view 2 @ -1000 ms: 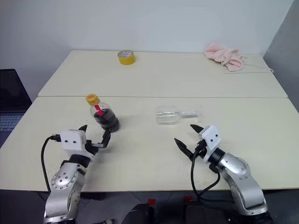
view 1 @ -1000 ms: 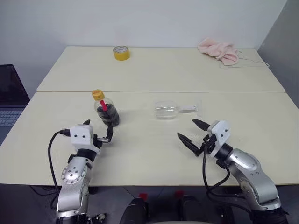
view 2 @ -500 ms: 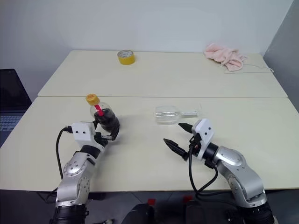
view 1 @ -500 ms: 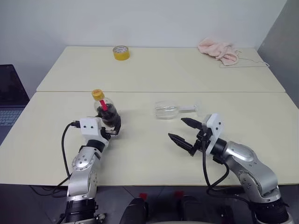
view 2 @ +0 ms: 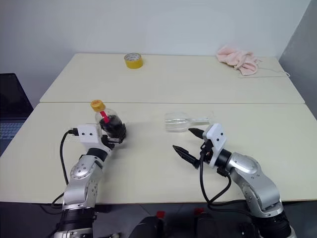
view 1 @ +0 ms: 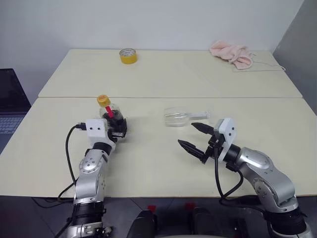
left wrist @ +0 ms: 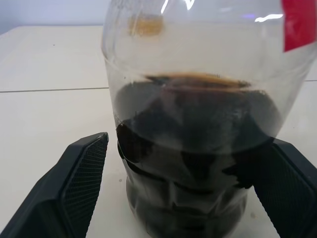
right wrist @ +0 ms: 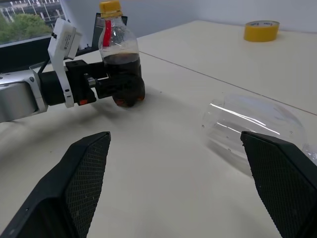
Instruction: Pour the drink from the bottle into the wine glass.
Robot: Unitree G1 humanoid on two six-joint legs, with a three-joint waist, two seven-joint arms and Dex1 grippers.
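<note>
Lower body of the bottle (view 1: 113, 120) masked in the head views by the left gripper (view 1: 119, 133); contact between fingers and plastic not determinable. Bottle cap and neck cut off by the left wrist view's edge. Wine glass (right wrist: 252, 130) truncated at the right wrist view's edge, stem and foot unseen there.

Glossy clear plastic bottle (view 1: 113, 120), matt table (view 1: 148, 163), pink cloth (view 1: 232, 53).
</note>
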